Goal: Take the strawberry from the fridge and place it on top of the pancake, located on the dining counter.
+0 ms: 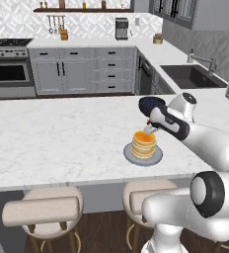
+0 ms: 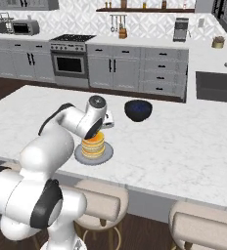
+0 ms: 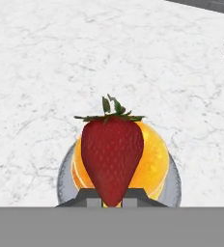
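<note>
- The grey plate (image 1: 156, 157) sits on the white marble bench (image 1: 62, 138) near its stool-side edge, and on it stands the pancake (image 1: 144, 144), a golden stack of discs with nothing lying on top of it.
- From the hand view the plate (image 3: 175, 185) peeks out as a grey rim around the pancake (image 3: 155, 159), directly below the hand.
- A dark blue bowl (image 2: 138, 110) stands on the bench just beyond the plate (image 2: 105, 155), apart from it; I can't see inside it.
- Beige stools (image 1: 42, 210) are tucked under the near edge of the bench, and the sink (image 1: 190, 76) lies well back on the far counter.
- Nothing stands between the hand and the pancake (image 2: 93, 144); the arm's own forearm covers part of the stack in the right base view.
- Now the fingers (image 3: 87, 198): their tips are clamped on the pointed lower end of the strawberry (image 3: 112, 157), leaves up.
- The strawberry hangs right over the middle of the pancake; whether it touches the top disc, I can't tell.
- In the left base view the gripper (image 1: 149, 129) hovers at the stack's top edge.
</note>
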